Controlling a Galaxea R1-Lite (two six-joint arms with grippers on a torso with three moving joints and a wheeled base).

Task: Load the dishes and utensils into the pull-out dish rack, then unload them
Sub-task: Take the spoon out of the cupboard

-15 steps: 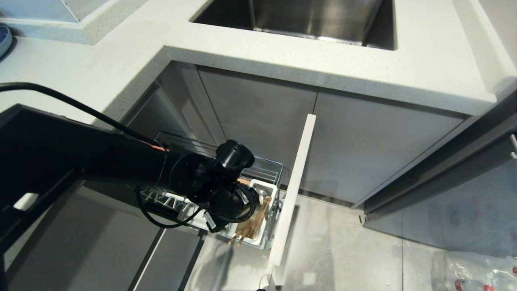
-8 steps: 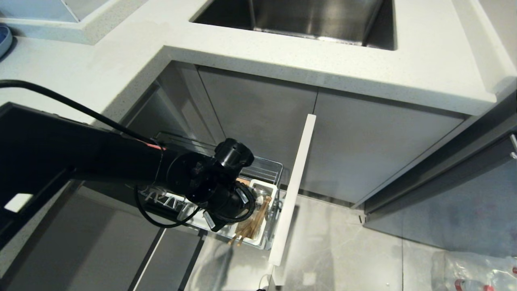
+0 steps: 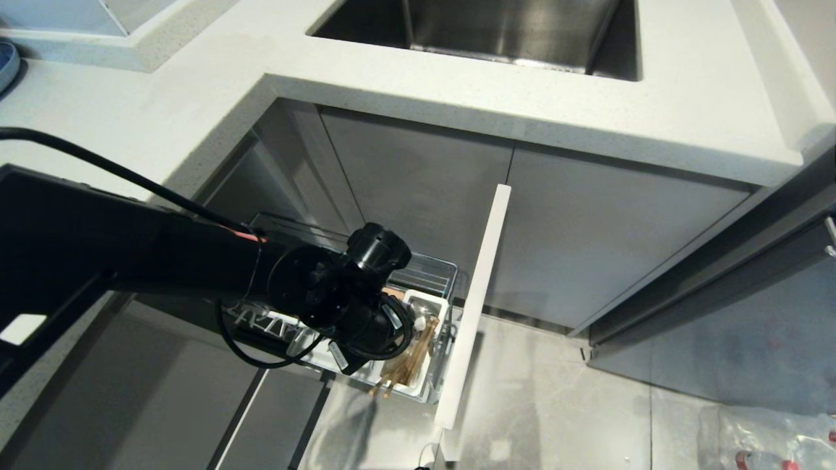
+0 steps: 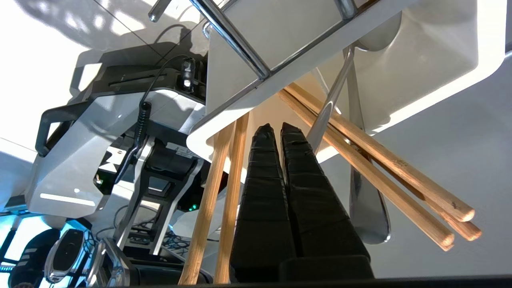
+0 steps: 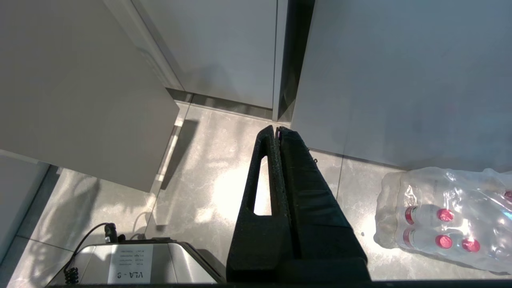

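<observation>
Left claw [image 4: 279,129] has just snapped shut among the chopsticks [image 4: 384,176] and spoon [image 4: 362,192] in the rack's white caddy [image 4: 400,60], apparently gripping nothing, so unloading may need another try.

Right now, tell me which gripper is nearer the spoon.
Left. The left gripper is shut among the utensils beside the spoon; the right gripper hangs over the floor, away from it.
</observation>
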